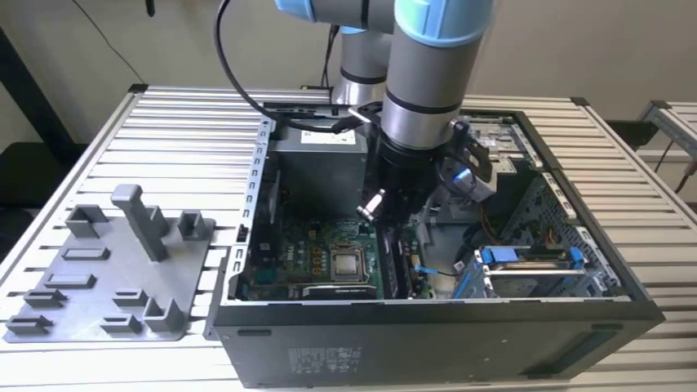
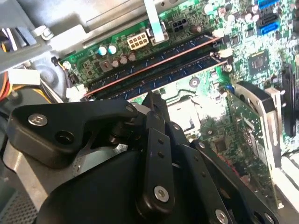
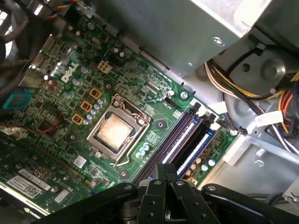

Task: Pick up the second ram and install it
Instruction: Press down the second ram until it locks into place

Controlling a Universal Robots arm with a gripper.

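Fingers pinched nearly together around nothing visible, the gripper (image 2: 152,100) hangs just over the second ram (image 2: 177,71), which seemingly lies lengthwise in the motherboard (image 3: 154,88) slots.

1. Support: slatted metal table (image 1: 163,122), ribbed light-grey top.
2. On it, toward the exterior view's left: grey plastic tray (image 1: 104,278) with upright blocks.
3. On it, just beside the tray, toward the exterior view's right: open black computer case (image 1: 436,343).

exterior view high over case (image 1: 436,327), both wrist views close on motherboard (image 3: 93,93)
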